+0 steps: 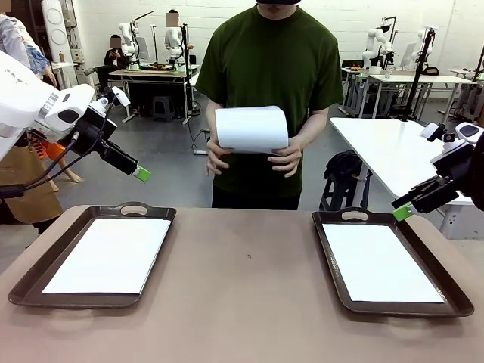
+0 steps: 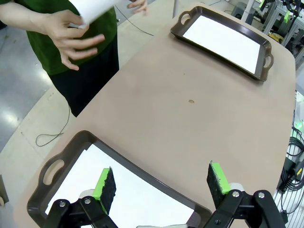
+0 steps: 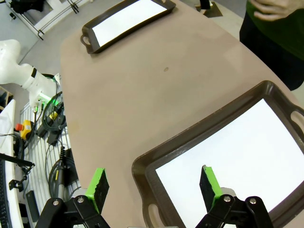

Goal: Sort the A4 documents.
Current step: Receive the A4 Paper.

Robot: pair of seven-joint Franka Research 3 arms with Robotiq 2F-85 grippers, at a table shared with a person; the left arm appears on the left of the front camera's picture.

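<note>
Above each tray, an open pincer (image 1: pixel 141 175) hovers.

No text, label or number can be read anywhere

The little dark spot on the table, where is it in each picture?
Front view: the dark spot sits near the table's middle, between the left tray and the right tray.
Left wrist view: the spot is a little above the picture's middle, on bare tabletop.
Right wrist view: the spot is in the upper middle.
Shared landmark: the two dark trays either side of it.
</note>
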